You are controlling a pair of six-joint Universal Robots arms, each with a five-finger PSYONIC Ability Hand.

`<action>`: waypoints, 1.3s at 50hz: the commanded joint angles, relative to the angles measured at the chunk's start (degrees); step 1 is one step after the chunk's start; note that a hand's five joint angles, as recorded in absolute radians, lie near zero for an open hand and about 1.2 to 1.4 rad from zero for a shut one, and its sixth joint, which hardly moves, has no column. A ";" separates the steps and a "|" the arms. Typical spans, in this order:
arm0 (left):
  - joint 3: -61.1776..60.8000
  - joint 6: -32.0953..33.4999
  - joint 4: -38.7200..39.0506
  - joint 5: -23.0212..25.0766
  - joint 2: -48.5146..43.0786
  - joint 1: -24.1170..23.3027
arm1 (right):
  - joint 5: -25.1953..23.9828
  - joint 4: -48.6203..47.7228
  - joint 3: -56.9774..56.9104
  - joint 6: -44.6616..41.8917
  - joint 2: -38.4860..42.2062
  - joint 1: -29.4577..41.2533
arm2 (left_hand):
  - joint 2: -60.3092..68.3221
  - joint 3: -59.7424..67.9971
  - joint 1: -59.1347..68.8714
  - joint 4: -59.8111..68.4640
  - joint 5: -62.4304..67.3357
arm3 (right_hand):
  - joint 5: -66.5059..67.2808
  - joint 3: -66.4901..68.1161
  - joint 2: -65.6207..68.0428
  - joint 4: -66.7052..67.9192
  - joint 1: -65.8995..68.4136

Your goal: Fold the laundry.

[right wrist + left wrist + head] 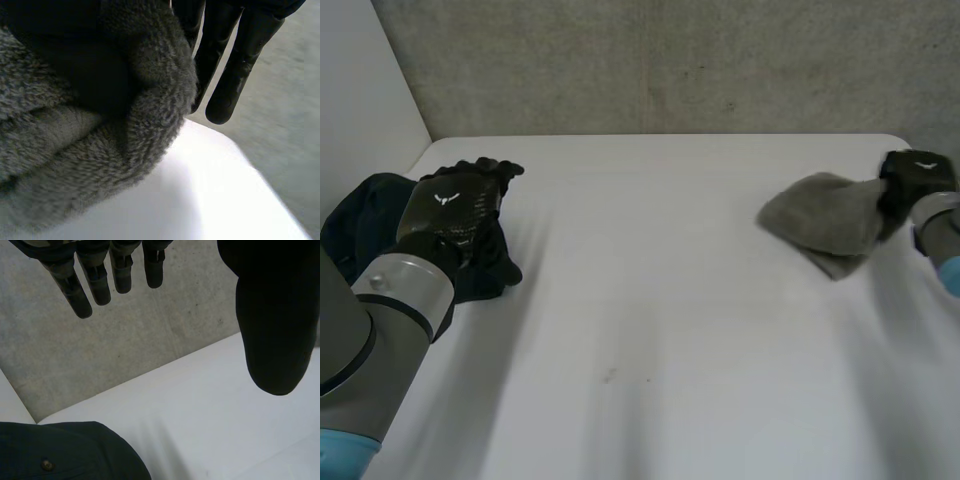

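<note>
A dark navy garment lies bunched at the table's left edge. My left hand hovers over it, open, with its fingers straight and its thumb held apart. A buttoned part of the garment lies under the palm. A grey fleecy cloth is being carried over the far right of the table. My right hand is shut on its right edge. A thick fold of that cloth is bunched against the palm, beside the fingers.
The white table stretches between the two cloths. A grey concrete wall stands behind its far edge, and a white panel closes the left side. The table's far right corner is rounded, close to my right hand.
</note>
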 commanded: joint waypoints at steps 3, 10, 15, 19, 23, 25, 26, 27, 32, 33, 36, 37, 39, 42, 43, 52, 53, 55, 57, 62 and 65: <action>0.12 0.00 0.06 0.06 -1.05 -0.07 | 2.84 0.88 -4.87 -3.54 3.52 -9.93 | -1.62 -2.04 -0.86 -1.54 -2.76 | 14.41 12.46 12.54 11.91 26.90; 0.12 0.00 0.24 0.06 -2.01 -0.24 | 4.16 2.46 -5.40 -4.33 4.93 -12.84 | -1.62 -2.04 -0.86 -1.54 -2.76 | 14.41 12.46 12.54 11.91 26.90; 0.12 0.00 0.32 0.06 -2.28 -0.33 | 7.23 2.99 -5.31 -5.91 5.10 -14.24 | -1.62 -2.04 -0.86 -1.54 -2.76 | 14.41 12.46 12.54 11.91 26.90; 0.21 0.00 0.32 0.06 -2.36 -0.33 | 7.68 3.61 -4.87 -6.97 5.28 -14.86 | -1.62 -2.04 -0.86 -1.54 -2.76 | 14.41 12.46 12.54 11.91 26.90; 0.21 0.00 0.32 0.15 -2.36 -0.33 | 8.03 4.05 -4.08 -7.14 4.93 -14.95 | -1.62 -2.04 -0.86 -1.54 -2.76 | 14.41 12.46 12.54 11.91 26.90; 0.21 0.09 0.32 0.15 -2.36 -0.33 | 8.20 4.14 -3.73 -7.15 4.75 -14.95 | -1.62 -2.04 -0.86 -1.54 -2.76 | 14.41 12.46 12.54 11.91 26.90; 0.21 0.09 0.24 0.06 -2.36 -0.33 | 8.12 4.22 -3.55 -7.15 4.75 -14.95 | -1.62 -2.04 -0.86 -1.54 -2.76 | 14.41 12.46 12.54 11.91 26.90; 0.21 0.00 0.24 0.06 -2.36 -0.33 | 7.85 4.40 -3.38 -7.32 4.67 -14.95 | -1.62 -2.04 -0.86 -1.54 -2.76 | 14.41 12.46 12.54 11.91 26.90; 0.21 0.00 0.24 0.06 -2.28 -0.33 | 7.76 7.82 -2.94 -7.06 3.96 -14.86 | -1.62 -2.04 -0.86 -1.54 -2.76 | -26.76 -28.71 -28.62 -29.26 -14.27; 0.21 0.09 0.24 0.06 -2.28 -0.33 | 7.76 8.61 -2.85 -6.88 3.70 -14.86 | -1.62 -2.04 -0.86 -1.54 -2.76 | -40.07 -42.02 -41.93 -42.57 -27.58; 0.30 0.09 0.24 0.15 -2.19 -0.33 | 7.50 11.60 -2.15 -6.62 1.51 -15.03 | -1.62 -2.04 -0.86 -1.54 -2.76 | -55.59 -57.54 -57.46 -58.09 -43.10; 0.30 0.09 0.24 0.15 -2.19 -0.33 | 7.41 12.04 -1.71 -6.62 0.80 -15.12 | -1.62 -2.04 -0.86 -1.54 -2.76 | -55.59 -57.54 -57.46 -58.09 -43.10; 0.30 0.09 0.24 0.15 -2.01 -0.33 | 7.24 12.48 0.13 -6.71 -1.91 -15.99 | -1.62 -2.04 -0.86 -1.54 -2.76 | -55.59 -57.54 -57.46 -58.09 -43.10; 0.38 0.09 0.24 0.15 -1.66 -0.33 | 7.15 12.49 2.51 -6.88 -5.26 -17.67 | -1.62 -2.04 -0.86 -1.54 -2.76 | -55.59 -57.54 -57.46 -58.09 -43.10; 0.39 0.09 0.24 0.15 -1.66 -0.33 | 7.15 12.40 3.82 -7.58 -7.44 -18.63 | -1.62 -2.04 -0.86 -1.54 -2.76 | -55.59 -57.54 -57.46 -58.09 -43.10; 0.74 0.18 0.24 0.24 -1.49 -0.24 | 7.24 11.52 6.64 -17.50 -15.72 -22.06 | -1.62 -2.04 -0.86 -1.54 -2.76 | -55.59 -57.54 -57.46 -58.09 -43.10; 0.74 0.18 0.24 0.24 -1.49 -0.24 | 7.15 11.26 6.73 -18.82 -16.60 -22.07 | -1.62 -2.04 -0.86 -1.54 -2.76 | -55.59 -57.54 -57.46 -58.09 -43.10; 0.82 0.18 0.24 0.24 -1.40 -0.24 | 7.15 10.64 7.00 -21.29 -19.50 -21.80 | -1.62 -2.04 -0.86 -1.54 -2.76 | -55.59 -57.54 -57.46 -58.09 -43.10; 0.83 0.18 0.24 0.24 -1.40 -0.24 | 7.06 10.12 7.08 -22.08 -21.34 -21.80 | -1.62 -2.04 -0.86 -1.54 -2.76 | -55.59 -57.54 -57.46 -58.09 -43.10; 0.91 0.26 0.32 0.24 -1.22 -0.07 | 2.86 8.27 9.36 -21.74 -25.64 -18.22 | -1.62 -2.04 -0.86 -1.54 -2.76 | -55.59 -57.54 -57.46 -58.09 -43.10; 1.09 0.35 0.41 0.24 -0.78 0.19 | -0.92 8.00 11.56 -20.95 -28.46 -13.90 | -1.62 -2.04 -0.86 -1.54 -2.76 | -55.59 -57.54 -57.46 -58.09 -43.10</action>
